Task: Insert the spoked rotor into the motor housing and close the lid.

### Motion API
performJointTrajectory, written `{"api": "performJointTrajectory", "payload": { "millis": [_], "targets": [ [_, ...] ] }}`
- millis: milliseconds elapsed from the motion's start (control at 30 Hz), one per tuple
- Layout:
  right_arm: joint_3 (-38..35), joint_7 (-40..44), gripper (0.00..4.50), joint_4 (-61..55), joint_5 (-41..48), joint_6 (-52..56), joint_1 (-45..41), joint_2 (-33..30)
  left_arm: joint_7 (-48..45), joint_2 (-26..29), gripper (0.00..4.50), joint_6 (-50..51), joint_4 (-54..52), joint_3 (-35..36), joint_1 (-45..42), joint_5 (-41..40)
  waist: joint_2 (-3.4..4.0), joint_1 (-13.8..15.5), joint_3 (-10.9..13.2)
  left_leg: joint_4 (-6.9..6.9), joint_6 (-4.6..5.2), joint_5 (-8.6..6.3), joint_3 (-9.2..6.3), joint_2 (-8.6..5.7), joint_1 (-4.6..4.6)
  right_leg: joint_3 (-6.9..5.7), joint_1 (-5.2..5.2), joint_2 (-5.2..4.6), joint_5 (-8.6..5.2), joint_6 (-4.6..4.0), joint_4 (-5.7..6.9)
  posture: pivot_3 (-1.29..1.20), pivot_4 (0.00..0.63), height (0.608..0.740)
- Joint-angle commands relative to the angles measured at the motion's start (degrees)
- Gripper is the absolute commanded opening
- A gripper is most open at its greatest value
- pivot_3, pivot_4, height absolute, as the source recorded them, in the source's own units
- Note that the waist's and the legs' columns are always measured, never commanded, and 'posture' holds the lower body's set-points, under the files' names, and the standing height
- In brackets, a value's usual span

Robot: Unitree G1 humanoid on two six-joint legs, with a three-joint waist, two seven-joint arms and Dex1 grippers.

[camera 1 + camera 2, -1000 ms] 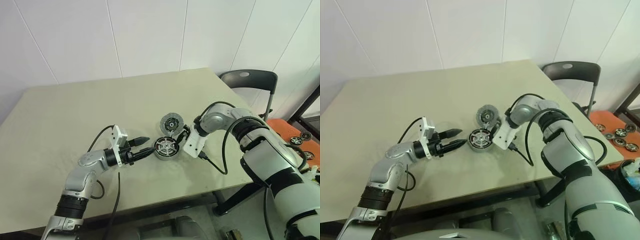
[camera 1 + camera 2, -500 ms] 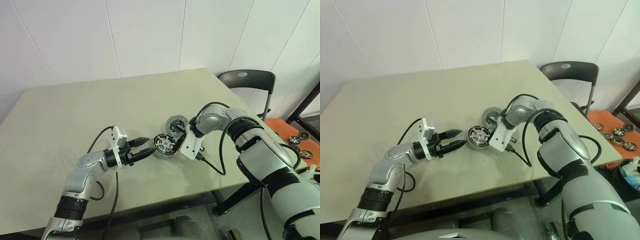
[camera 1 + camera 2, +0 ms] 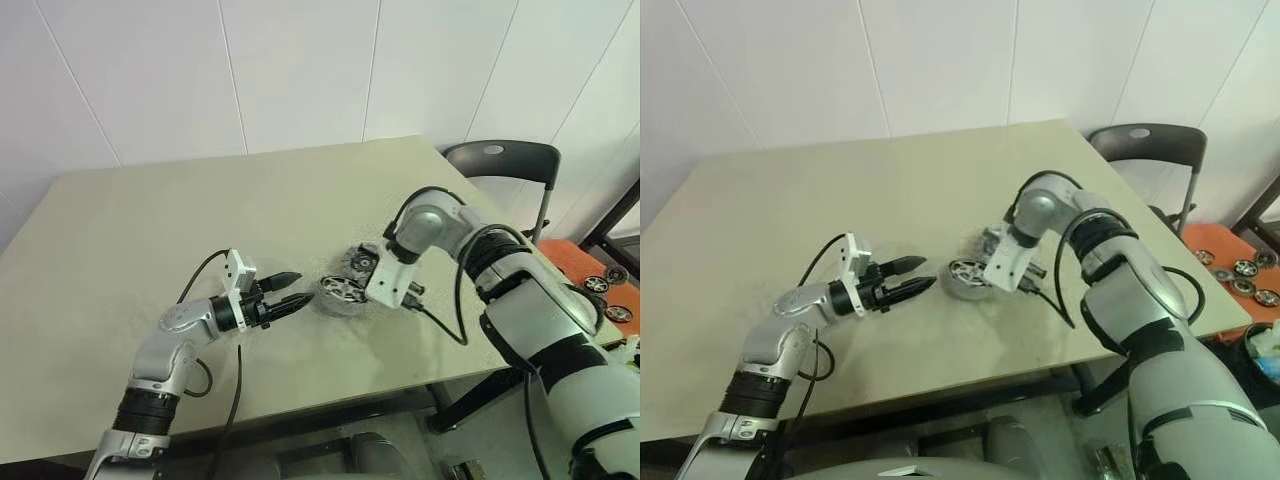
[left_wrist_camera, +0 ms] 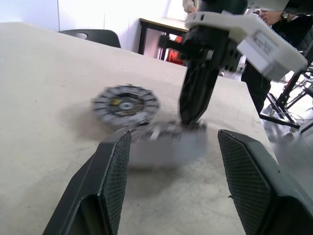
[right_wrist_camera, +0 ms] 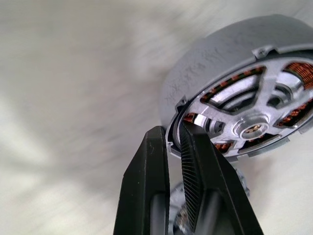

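So we're about halfway: the shiny silver spoked rotor (image 5: 247,110) already sits inside the short round grey metal motor housing (image 3: 341,294), copper windings peeking between the spokes. The flat grey lid (image 4: 126,104) lies just beyond it on the beige table (image 3: 150,220), not on yet. Our right gripper (image 5: 174,142) pinches the housing's rim, tipping it, so its axis leans off vertical. Our left gripper (image 3: 291,301) waits spread just left.
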Motion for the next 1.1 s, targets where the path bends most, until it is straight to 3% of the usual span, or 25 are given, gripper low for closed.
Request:
{"api": "performJointTrajectory", "payload": {
  "millis": [33,233,367,667,800,1033,1100],
  "targets": [
    [0.15,2.59,0.12,-5.52,5.59,3.73,0.15,-2.76,-0.95,-0.41,3.02,-1.57,0.44,0.18,-1.99,0.05,0.01,0.18,0.00,-0.01,0.00,0.00,0.01,0.00,0.01,0.00,0.00,0.01,-0.01,-0.01,0.00,0.00,0.000,0.740],
    [3.99,2.59,0.12,-16.53,11.40,12.46,3.11,-7.15,-1.97,-1.07,3.02,-2.34,2.79,-0.20,-3.88,0.63,0.04,0.50,0.02,-0.01,0.00,0.00,0.07,0.04,0.03,-0.01,-0.04,0.10,-0.04,-0.06,0.11,0.00,0.000,0.740],
    [4.08,2.59,0.12,-22.85,13.03,21.00,4.78,-6.41,-2.23,-1.36,3.02,-2.53,3.43,-0.20,-4.41,0.98,0.03,0.66,0.02,-0.01,0.00,0.00,0.10,0.04,0.02,0.01,-0.04,0.09,-0.04,-0.05,0.07,0.00,0.000,0.740],
    [3.09,1.67,0.12,-23.36,6.25,31.85,4.44,-1.48,-1.49,-1.32,3.02,-2.38,2.12,0.50,-3.15,0.96,0.01,0.82,0.01,0.03,0.00,0.00,0.08,0.04,0.00,-0.01,-0.04,0.05,-0.03,-0.05,0.06,0.00,0.000,0.740],
    [3.07,0.50,0.12,-20.63,4.12,33.06,3.87,0.80,-0.81,-1.46,3.02,-2.28,1.14,0.56,-2.26,0.78,0.00,0.76,0.01,0.08,0.00,0.00,0.08,0.04,0.02,0.01,-0.02,0.05,-0.03,-0.05,0.08,0.00,0.000,0.740],
    [3.19,-2.08,0.12,-16.21,2.01,25.56,3.20,3.16,-0.09,-1.40,3.02,-2.08,-0.20,0.76,-0.91,0.55,-0.02,0.65,-0.01,0.16,0.00,0.00,0.09,0.04,0.04,0.01,0.03,0.05,-0.04,-0.06,0.09,0.00,0.000,0.740],
    [3.10,-2.83,0.80,-15.08,1.43,24.22,2.93,3.58,0.02,-1.36,3.02,-2.07,-0.30,0.78,-0.84,0.51,-0.02,0.65,-0.01,0.17,0.00,0.00,0.10,0.04,0.05,0.01,0.04,0.06,-0.04,-0.06,0.10,0.00,0.000,0.740]
  ]
}}
